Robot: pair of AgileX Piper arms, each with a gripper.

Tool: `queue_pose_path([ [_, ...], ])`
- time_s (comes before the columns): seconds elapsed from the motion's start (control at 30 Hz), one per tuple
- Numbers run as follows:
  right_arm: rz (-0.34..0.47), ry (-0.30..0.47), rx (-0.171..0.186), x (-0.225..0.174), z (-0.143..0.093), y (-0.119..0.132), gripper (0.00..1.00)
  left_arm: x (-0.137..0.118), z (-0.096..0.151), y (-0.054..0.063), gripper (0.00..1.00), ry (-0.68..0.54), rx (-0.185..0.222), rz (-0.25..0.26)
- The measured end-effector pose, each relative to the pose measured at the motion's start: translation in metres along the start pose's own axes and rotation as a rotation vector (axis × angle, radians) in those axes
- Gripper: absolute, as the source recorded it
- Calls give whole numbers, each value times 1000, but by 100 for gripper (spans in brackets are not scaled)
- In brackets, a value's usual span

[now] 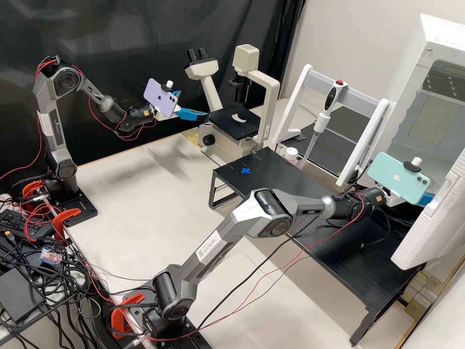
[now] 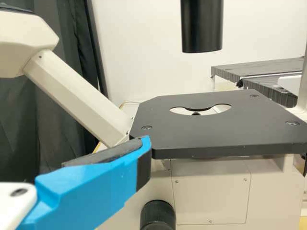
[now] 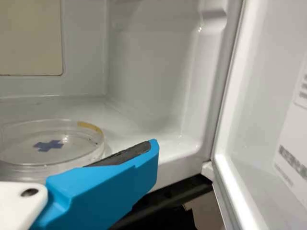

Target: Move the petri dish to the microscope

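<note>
Two arms stand over the pale bench, each bearing a phone. Spread apart, the left claw sits beside the microscope, one blue finger near a corner of its black stage, which has a curved opening under the dark tube. The right claw is at the mouth of the white cabinet, behind its open door; its fingers are spread too. Beside one finger, the clear petri dish lies flat on the cabinet floor, a blue cross showing through it; whether they touch, I cannot tell. Another blue cross marks the low black surface, near a white rack holding a pipette.
</note>
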Motion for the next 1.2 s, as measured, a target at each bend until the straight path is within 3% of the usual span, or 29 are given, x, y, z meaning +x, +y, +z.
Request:
queue_pose_path([
  [0.1,8,20,-17,2,-6,5,100,0,0,0,100,0,0,0],
  [0.23,-2,55,2,8,-14,5,100,0,0,0,100,0,0,0],
  [0.37,-60,49,14,16,-11,-9,100,0,0,0,100,0,0,0],
  [0.5,-100,34,0,19,-4,-20,100,0,0,0,100,0,0,0],
  [0.97,-92,37,5,21,-3,-17,100,0,0,0,100,0,0,0],
  [1.2,-65,18,29,20,10,-5,100,0,0,0,100,0,0,0],
])
